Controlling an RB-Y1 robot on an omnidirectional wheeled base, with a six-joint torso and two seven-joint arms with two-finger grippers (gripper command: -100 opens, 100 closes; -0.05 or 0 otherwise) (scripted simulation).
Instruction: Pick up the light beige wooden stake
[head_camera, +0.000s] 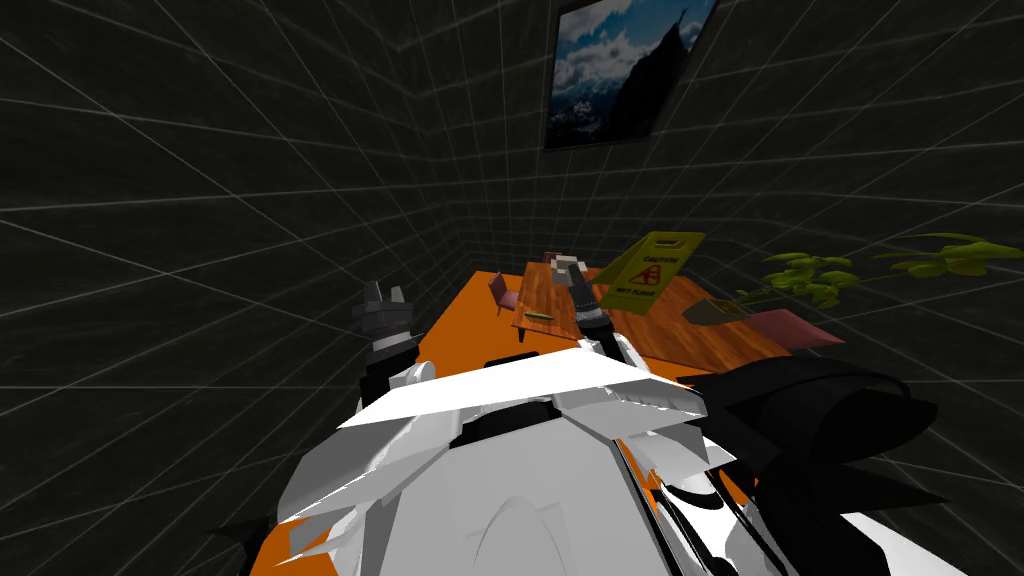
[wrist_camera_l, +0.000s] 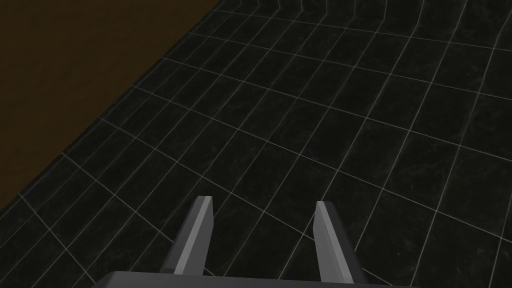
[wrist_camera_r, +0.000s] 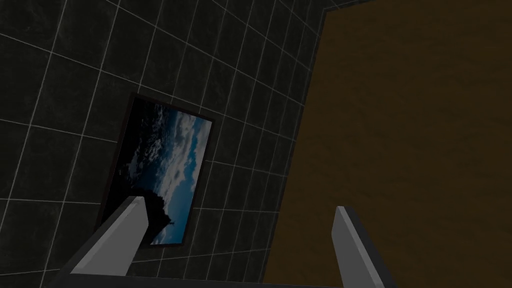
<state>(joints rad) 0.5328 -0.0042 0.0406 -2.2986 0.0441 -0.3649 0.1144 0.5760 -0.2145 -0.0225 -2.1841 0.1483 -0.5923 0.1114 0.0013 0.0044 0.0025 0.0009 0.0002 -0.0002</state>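
Observation:
A thin, pale olive-beige stick (head_camera: 540, 317), apparently the stake, lies on a small brown wooden table (head_camera: 548, 290), close to the table's near edge. My right arm reaches out over that table. Its gripper (head_camera: 566, 265) points up towards the wall and ceiling, and its fingers stand wide open with nothing between them (wrist_camera_r: 240, 207). My left gripper (head_camera: 385, 293) is raised to the left of the table, away from it, open and holding nothing (wrist_camera_l: 262, 202).
The table stands on an orange floor area (head_camera: 465, 325). A small maroon chair (head_camera: 499, 292) is at the table's left. A yellow caution sign (head_camera: 652, 268), a potted plant (head_camera: 800, 278) and a pink flat object (head_camera: 797, 328) lie to the right. A black bulky shape (head_camera: 830, 420) sits at near right.

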